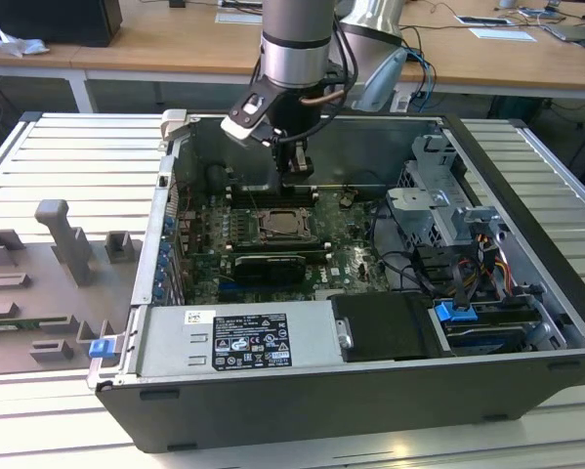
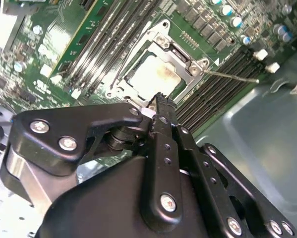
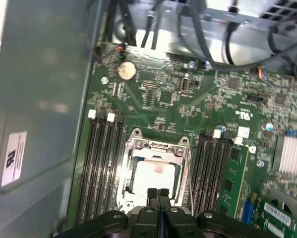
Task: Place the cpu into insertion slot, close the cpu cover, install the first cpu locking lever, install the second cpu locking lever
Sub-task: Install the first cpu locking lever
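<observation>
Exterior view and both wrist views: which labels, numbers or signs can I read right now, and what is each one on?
Nothing is clear enough to quote.
Black label on the silver power supply box, exterior view: white print, too small to read.
Small white tag beside it: too small to read.
White sticker on the case wall, first wrist view: blurred.
White markings on the green board: blurred.

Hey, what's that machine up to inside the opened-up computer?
A grey robot arm has its black gripper inside the open dark computer case. The fingertips are pressed together with nothing between them, close above the small square socket with a silvery rim on the green circuit board. The pale silvery square chip already sits in that socket, and the thin silvery metal frame plate lies down around it.
</observation>
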{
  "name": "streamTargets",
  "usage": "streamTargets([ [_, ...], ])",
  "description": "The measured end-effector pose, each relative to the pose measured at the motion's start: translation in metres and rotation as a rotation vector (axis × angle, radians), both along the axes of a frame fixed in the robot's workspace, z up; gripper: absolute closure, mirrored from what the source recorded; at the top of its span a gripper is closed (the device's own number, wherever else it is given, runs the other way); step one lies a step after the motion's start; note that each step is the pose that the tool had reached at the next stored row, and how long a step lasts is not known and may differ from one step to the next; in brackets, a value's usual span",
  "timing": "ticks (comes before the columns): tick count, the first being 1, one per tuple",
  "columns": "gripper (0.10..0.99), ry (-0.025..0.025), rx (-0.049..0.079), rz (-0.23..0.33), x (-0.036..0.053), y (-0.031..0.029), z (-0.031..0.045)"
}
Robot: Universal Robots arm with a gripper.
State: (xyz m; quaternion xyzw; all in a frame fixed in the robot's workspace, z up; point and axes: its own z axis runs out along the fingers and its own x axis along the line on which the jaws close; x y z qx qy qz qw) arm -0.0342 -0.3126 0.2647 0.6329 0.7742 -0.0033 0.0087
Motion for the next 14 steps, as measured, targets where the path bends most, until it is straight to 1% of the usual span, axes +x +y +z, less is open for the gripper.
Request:
streamTargets([
  [1,0.980,0.0000,0.000,0.014,0.0000,0.0000,0.0000],
  [4,0.980,-0.0001,0.000,0.032,0.0000,0.0000,-0.0001],
  [6,0.980,-0.0001,0.000,0.071,0.0000,0.0000,-0.0001],
  [7,0.980,0.0000,0.000,0.106,0.0000,0.0000,-0.0001],
  [9,0.980,0.0000,0.000,0.143,0.0000,0.0000,-0.0001],
  [10,0.980,-0.0001,0.000,0.177,0.0000,0.0000,-0.0001],
  [14,0.980,0.0000,0.000,0.241,0.0000,0.0000,-0.0001],
])
